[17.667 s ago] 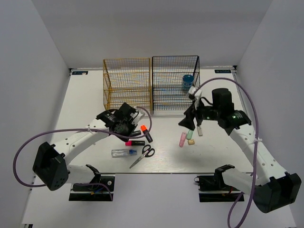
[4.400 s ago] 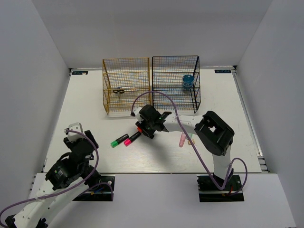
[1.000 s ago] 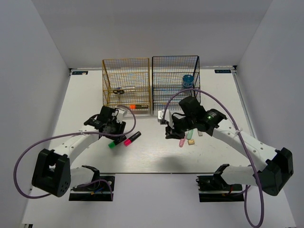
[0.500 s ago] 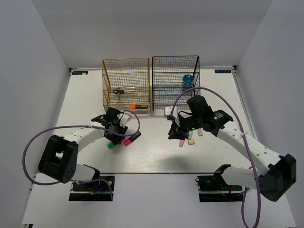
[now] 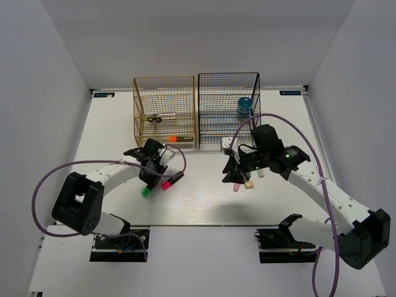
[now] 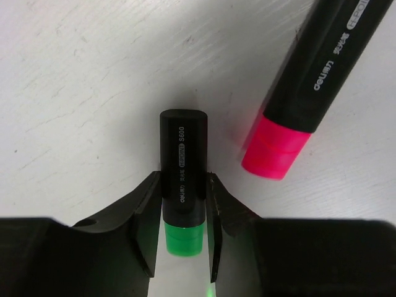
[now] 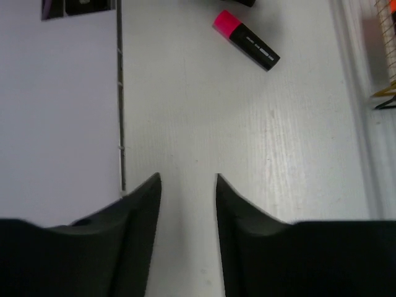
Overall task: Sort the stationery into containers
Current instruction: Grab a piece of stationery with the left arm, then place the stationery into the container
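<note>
Stationery is partly sorted: jar (image 5: 244, 106) and orange highlighter (image 5: 175, 139) sit racked. Left fingers (image 6: 145, 229) pinch green highlighter (image 6: 183, 179); right fingers (image 7: 139, 216) part-open, empty. Pink highlighter (image 6: 309, 93) at its 2 o'clock and sticks (image 5: 249, 184) lie unsorted on bench (image 5: 278, 204).

Table (image 5: 111, 130): gold rack (image 5: 164, 112), black rack (image 5: 228, 110), pink highlighter (image 5: 171, 182), green highlighter (image 6: 183, 167), sticks (image 5: 249, 184).

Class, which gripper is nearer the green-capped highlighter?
Left. The left gripper has its fingers against both sides of the green-capped highlighter; the right gripper hangs well to its right, by the pastel sticks.
</note>
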Available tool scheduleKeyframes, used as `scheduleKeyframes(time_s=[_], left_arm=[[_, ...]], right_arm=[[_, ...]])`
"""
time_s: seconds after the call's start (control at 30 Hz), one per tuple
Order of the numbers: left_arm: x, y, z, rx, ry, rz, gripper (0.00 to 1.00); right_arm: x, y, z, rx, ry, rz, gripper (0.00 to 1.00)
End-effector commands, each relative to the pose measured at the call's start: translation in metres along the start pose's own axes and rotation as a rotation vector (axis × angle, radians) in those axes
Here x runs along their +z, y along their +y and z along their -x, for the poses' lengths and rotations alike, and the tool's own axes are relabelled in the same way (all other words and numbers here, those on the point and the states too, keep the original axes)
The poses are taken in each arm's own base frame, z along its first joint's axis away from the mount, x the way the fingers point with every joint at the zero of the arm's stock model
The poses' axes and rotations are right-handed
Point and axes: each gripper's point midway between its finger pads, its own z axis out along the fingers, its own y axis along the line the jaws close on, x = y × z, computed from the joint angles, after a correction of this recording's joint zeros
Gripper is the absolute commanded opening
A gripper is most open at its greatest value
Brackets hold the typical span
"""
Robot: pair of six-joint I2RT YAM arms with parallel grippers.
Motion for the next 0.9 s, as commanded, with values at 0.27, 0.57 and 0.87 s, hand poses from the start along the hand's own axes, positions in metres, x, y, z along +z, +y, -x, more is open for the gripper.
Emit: scheduleKeyframes(time_s=[0.27,0.57,0.87], left_arm=[[-0.136,0.025,0.158,-0.130,-0.552,0.048,0.00],[-0.174,0.017,0.238,0.181,-0.797,-0.016,0.00],[-0.159,0.026,0.262,0.501,-0.815,-0.023,0.00]], right_arm=[[0.000,0.004,-0.003,-0.001,-0.002,0.039,0.06],[0.007,0.005,-0.010,0.027,-0.001,0.065,0.09],[0.008,0.004,-0.010,0.043,-0.003,0.075,0.10]])
